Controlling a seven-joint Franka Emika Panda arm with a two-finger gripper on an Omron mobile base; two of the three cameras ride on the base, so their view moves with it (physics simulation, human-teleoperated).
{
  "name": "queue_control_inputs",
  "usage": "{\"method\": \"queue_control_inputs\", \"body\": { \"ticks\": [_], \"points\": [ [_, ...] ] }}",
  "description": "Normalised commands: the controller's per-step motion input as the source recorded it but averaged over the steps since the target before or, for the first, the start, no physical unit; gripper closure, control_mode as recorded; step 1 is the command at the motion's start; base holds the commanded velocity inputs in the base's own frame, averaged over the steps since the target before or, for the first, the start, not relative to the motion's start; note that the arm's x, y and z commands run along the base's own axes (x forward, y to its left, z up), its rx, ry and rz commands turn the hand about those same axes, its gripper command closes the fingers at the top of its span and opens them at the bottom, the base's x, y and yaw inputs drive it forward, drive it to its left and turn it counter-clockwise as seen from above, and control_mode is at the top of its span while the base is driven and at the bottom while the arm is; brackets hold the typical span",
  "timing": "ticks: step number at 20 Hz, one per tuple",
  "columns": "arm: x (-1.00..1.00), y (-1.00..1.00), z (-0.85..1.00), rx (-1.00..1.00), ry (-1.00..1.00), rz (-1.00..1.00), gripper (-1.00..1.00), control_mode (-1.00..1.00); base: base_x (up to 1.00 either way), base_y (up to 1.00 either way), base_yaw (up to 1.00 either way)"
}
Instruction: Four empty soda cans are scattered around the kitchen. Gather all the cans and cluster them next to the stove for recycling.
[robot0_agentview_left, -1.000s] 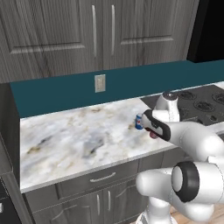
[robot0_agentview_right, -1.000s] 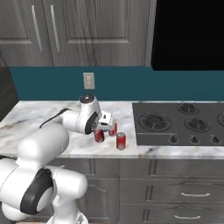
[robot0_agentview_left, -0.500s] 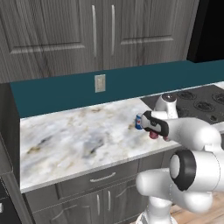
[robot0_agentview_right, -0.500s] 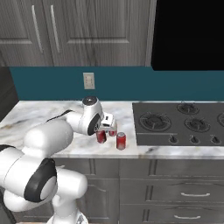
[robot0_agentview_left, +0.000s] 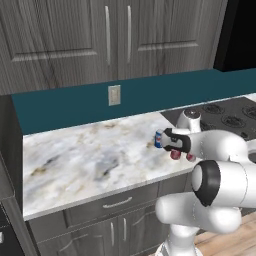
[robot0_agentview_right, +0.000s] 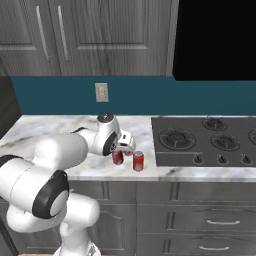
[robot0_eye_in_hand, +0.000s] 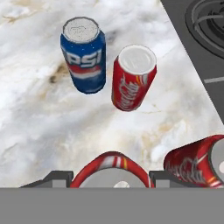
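Left base view: a white robot arm reaches from the lower right across a marbled counter (robot0_agentview_left: 90, 160). Its gripper (robot0_agentview_left: 172, 145) hangs low over the counter's right part, just left of the dark stove (robot0_agentview_left: 225, 117). A blue soda can (robot0_agentview_left: 158, 138) shows beside the gripper, and bits of red cans (robot0_agentview_left: 175, 154) peek from under the hand. A wall outlet (robot0_agentview_left: 114, 95) sits on the teal backsplash.

Right base view: the arm comes from the lower left. The gripper (robot0_agentview_right: 121, 148) is over a red can (robot0_agentview_right: 118, 156) near the counter's front edge. Another red can (robot0_agentview_right: 138, 161) stands upright just to its right, close to the stove (robot0_agentview_right: 205, 142).

Hand view: the two dark fingertips (robot0_eye_in_hand: 57, 178) sit on either side of a red can (robot0_eye_in_hand: 109, 168), clamped on it. Beyond stand the blue can (robot0_eye_in_hand: 84, 54) and an upright red can (robot0_eye_in_hand: 133, 76), close together. A further red can (robot0_eye_in_hand: 199, 162) is at the right, near the stove's edge (robot0_eye_in_hand: 205, 39).
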Motion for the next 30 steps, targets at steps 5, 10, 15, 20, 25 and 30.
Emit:
{"method": "queue_control_inputs", "body": {
  "ticks": [5,10,15,20,25,30],
  "points": [
    [0.07,-0.02,-0.15,0.00,0.00,0.00,1.00,-1.00,0.00,0.00,0.00],
    [0.05,0.00,-0.16,0.00,0.00,0.00,1.00,-1.00,0.00,0.00,0.00],
    [0.06,0.00,-0.17,0.00,0.00,0.00,1.00,-1.00,0.00,0.00,0.00],
    [0.06,0.00,-0.17,0.00,0.00,0.00,1.00,-1.00,0.00,0.00,0.00],
    [0.07,0.00,-0.15,0.00,0.00,0.00,1.00,-1.00,0.00,0.00,0.00],
    [0.13,-0.01,-0.08,0.00,0.00,0.00,1.00,-1.00,0.00,0.00,0.00]
  ]
}}
